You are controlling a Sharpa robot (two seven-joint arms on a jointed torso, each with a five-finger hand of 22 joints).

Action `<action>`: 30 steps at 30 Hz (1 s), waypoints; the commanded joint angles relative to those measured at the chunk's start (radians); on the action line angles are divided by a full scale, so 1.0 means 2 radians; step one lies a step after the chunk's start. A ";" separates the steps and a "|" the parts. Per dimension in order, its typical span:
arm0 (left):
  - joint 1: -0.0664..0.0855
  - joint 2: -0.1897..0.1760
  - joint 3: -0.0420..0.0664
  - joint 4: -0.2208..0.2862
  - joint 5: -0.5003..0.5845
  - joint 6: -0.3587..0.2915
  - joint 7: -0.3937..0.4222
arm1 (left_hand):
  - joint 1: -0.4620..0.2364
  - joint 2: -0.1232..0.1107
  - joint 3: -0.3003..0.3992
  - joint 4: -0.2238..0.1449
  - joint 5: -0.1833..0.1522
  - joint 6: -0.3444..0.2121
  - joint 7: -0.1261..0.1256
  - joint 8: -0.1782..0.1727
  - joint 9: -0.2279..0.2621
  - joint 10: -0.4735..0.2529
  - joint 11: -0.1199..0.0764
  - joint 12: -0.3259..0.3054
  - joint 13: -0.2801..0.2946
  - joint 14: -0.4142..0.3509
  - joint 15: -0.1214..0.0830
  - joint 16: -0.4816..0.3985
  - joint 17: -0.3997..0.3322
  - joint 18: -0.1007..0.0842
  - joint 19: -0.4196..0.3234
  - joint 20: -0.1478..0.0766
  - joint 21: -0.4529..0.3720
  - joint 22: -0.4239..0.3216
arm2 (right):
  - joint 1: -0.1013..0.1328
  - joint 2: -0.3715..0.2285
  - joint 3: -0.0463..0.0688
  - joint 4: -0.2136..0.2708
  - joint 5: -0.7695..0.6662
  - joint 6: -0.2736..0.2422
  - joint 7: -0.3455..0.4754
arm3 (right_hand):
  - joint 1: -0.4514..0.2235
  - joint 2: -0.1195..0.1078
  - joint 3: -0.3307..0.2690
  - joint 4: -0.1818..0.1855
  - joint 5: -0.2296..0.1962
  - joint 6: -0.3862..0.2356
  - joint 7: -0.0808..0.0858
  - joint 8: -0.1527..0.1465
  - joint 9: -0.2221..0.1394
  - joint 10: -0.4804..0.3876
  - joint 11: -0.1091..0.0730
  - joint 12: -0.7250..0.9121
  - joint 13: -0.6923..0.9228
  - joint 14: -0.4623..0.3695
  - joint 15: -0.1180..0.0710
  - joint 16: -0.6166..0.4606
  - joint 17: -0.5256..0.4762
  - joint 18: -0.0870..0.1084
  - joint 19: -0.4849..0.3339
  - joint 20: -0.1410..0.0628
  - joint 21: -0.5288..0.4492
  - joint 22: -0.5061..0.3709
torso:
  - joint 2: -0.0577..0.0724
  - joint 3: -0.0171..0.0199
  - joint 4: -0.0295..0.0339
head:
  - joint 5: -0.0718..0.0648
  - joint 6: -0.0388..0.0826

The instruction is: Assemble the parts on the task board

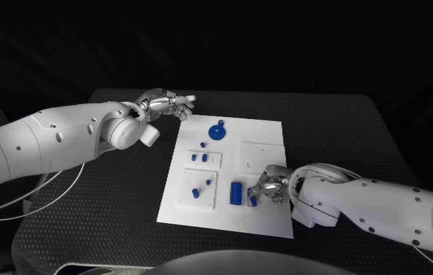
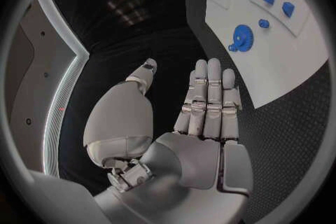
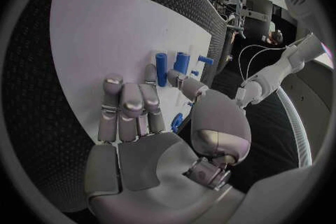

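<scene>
The right silver hand (image 1: 271,186) is lying nearest, resting over the near right part of the white rectangular task board (image 1: 261,131), with its fingers curling down toward a small blue part (image 1: 253,201) near the board's near edge. In the right wrist view a small blue piece (image 3: 177,121) is sitting between the thumb and the fingers, but whether it is pinched or merely touched cannot be told. Just beside the hand, a larger blue cylindrical part (image 1: 236,192) is lying on the board, and to its left a raised white square plate (image 1: 200,187) is carrying two small blue pegs (image 1: 196,192).

Farther off, a blue gear-shaped part (image 1: 216,131) is lying on the far half of the board, with two small blue blocks (image 1: 198,158) between it and the square plate. The left silver hand (image 1: 166,105) is hovering just off the board's far left corner, over the black table (image 1: 343,118); its fingers are lying straight and together, the thumb apart, holding nothing.

Judging by this, the step in hand looks like setting down the small part by the near edge. The next move probably calls for settling it into its seat on the board, beside the neighbouring cylinder, and letting it go; the left hand seems to be waiting.
</scene>
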 commanded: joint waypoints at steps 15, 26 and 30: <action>0.000 0.001 0.000 0.000 -0.004 0.008 0.000 | 0.024 0.001 -0.020 0.025 -0.003 -0.001 -0.003 0.001 0.000 0.005 0.001 -0.004 -0.001 0.000 0.002 -0.006 0.003 0.008 -0.003 -0.001 -0.003 0.010 | -0.001 -0.001 0.000 0.002 0.007 0.022 0.017 | -0.013 -0.026 -0.005 0.018 -0.054 0.001 0.001 0.003 -0.001 0.003 -0.006 -0.003 0.000 -0.001 -0.004 -0.003 0.001 0.007 0.002 -0.004 0.003 -0.001 | 0.000 0.0004 -0.0005 | 0.001 -0.001; 0.000 0.001 0.000 -0.001 -0.004 0.008 0.000 | 0.105 0.010 -0.100 0.119 -0.003 0.000 -0.003 0.002 -0.002 0.006 0.001 -0.004 -0.001 0.002 0.002 -0.012 0.008 0.007 -0.002 -0.001 -0.002 0.011 | -0.001 -0.010 0.000 0.001 -0.010 0.030 0.024 | 0.009 -0.028 -0.020 -0.007 -0.063 -0.001 0.001 0.004 -0.001 0.002 -0.006 -0.003 0.000 -0.001 -0.004 -0.003 0.002 0.007 0.000 -0.006 0.004 0.001 | 0.000 0.0006 -0.0006 | 0.001 -0.001; 0.000 0.002 0.000 -0.002 -0.004 0.007 0.001 | 0.107 0.012 -0.106 0.120 -0.003 0.000 -0.003 0.002 -0.002 0.006 0.001 -0.004 -0.001 0.002 0.002 -0.012 0.008 0.007 -0.001 -0.001 -0.002 0.010 | -0.001 -0.019 0.000 0.000 -0.009 0.020 0.033 | 0.017 -0.026 -0.032 -0.015 -0.061 -0.002 0.001 0.005 0.000 0.002 -0.006 -0.004 -0.001 -0.001 -0.004 -0.003 0.002 0.007 0.000 -0.006 0.004 0.000 | -0.001 0.0010 -0.0006 | 0.000 0.002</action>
